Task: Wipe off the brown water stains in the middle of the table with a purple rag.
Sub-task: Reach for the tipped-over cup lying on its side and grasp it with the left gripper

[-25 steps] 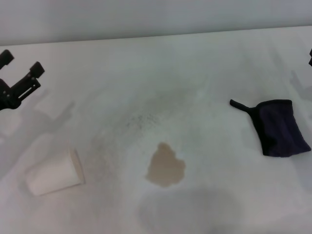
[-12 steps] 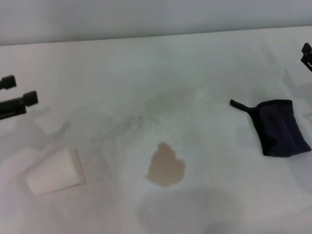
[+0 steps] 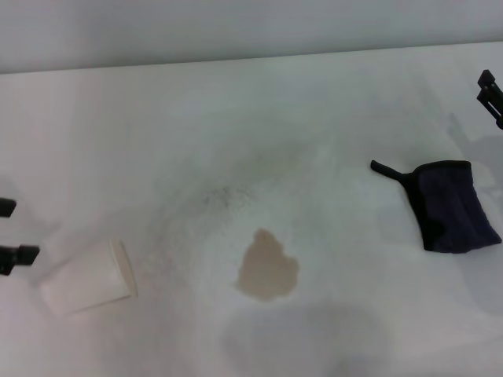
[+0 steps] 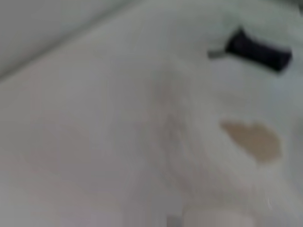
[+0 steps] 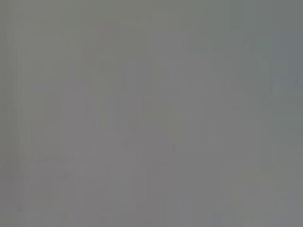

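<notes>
The brown water stain (image 3: 267,268) is a tan puddle with a small upper lobe in the middle of the white table (image 3: 314,118). The purple rag (image 3: 453,206) lies folded at the right, its loop tail pointing left. My left gripper (image 3: 11,231) is at the left edge, open and empty, just left of the cup. My right gripper (image 3: 489,89) shows only at the right edge, behind the rag and apart from it. The left wrist view shows the stain (image 4: 252,141) and the rag (image 4: 258,48) farther off. The right wrist view shows only flat grey.
A white paper cup (image 3: 86,279) lies on its side at the front left, between my left gripper and the stain. Faint grey speckled smudges (image 3: 224,196) lie behind the stain. The table's back edge (image 3: 251,56) runs across the top.
My left gripper has moved down toward the front left edge, close to the cup. My right gripper has come slightly further into view at the right edge. Rag, stain and cup have not moved.
</notes>
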Controlling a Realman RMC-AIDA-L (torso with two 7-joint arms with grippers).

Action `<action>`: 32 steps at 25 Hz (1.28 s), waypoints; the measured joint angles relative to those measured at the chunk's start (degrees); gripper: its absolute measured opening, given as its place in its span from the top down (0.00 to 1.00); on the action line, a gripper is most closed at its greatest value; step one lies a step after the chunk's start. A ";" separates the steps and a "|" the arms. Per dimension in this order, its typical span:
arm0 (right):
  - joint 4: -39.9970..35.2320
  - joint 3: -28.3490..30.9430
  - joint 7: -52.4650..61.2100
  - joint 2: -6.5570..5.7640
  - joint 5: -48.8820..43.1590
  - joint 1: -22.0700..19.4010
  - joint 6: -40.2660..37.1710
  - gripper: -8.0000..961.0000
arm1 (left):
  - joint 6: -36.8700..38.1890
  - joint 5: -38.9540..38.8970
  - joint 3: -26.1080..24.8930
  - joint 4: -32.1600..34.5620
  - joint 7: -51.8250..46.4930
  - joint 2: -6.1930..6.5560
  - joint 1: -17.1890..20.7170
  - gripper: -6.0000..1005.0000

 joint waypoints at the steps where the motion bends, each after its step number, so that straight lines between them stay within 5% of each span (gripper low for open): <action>1: 0.13 0.00 0.00 0.00 -0.03 0.01 0.14 0.10 | 0.70 2.25 0.14 -0.06 0.37 -0.11 -1.09 0.13; 6: 0.72 0.00 0.00 0.00 -0.07 0.01 0.33 0.10 | 1.65 8.86 0.97 -0.40 2.08 -1.00 -4.22 0.13; 17: 1.12 0.00 0.00 0.00 -0.07 -0.07 0.44 0.11 | 0.36 18.38 3.21 -4.44 8.78 -7.37 -7.98 0.13; 32: 1.12 0.00 0.15 0.00 0.02 0.02 1.13 0.11 | -6.31 20.95 3.21 -10.25 13.40 -10.05 -8.83 0.13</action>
